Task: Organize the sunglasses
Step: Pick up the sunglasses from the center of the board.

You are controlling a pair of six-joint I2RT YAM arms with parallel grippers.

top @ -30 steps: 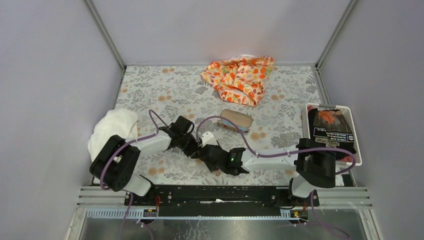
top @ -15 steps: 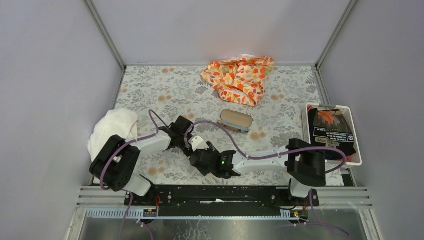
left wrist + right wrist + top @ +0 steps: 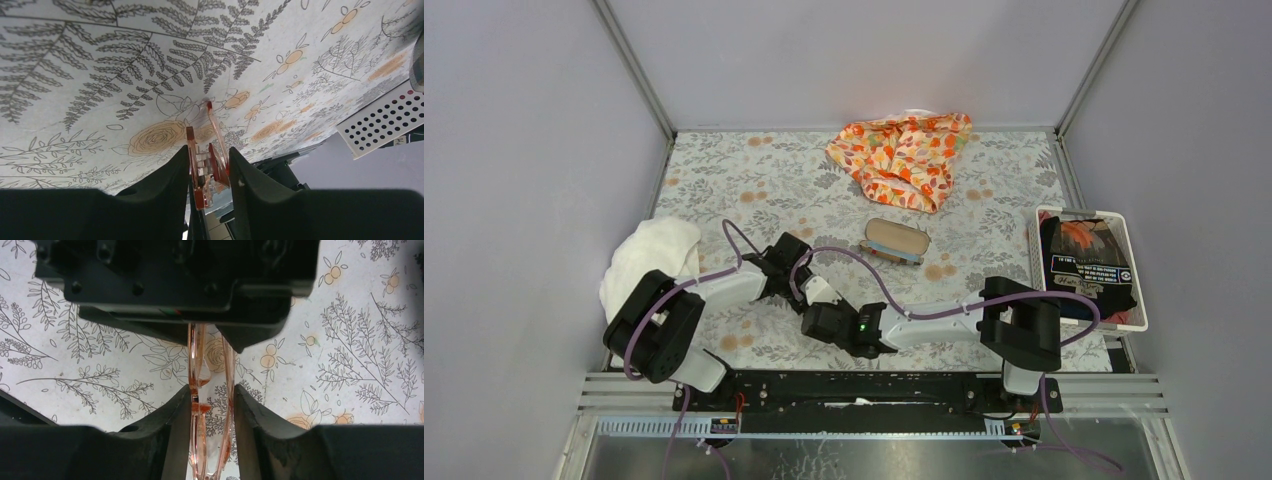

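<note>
A: How are we finding the arms posed?

B: We are seeing the left arm [image 3: 724, 287] lying low and reaching rightward from its base. The right arm [image 3: 934, 320] is stretching far leftward along the near edge of the worktop [image 3: 754, 180]. The two are meeting nose to nose, left of centre and near the front.

A: And the end effectors?

B: We are watching the left end effector [image 3: 207, 152] clamping the sunglasses [image 3: 197, 175] between its fingers, with the orange-pink frame showing edge-on. The right end effector [image 3: 212, 390] is clasping the same pair from the opposite side. Its fingers are pressing on both sides of the frame, and the left one's black body is sitting just beyond them.

A: So where are we placing the sunglasses?

B: Between the two arms, close over the flowered surface. We are not managing to tell whether they are touching it. The brown case [image 3: 896, 240] is lying well apart, further back.

A: Are we reading any writing?

B: We are noticing a white-bordered label on the black packet [image 3: 1089, 265] in the white basket [image 3: 1041, 215] at the right edge. Its lettering is coming out too small for us to read.
</note>
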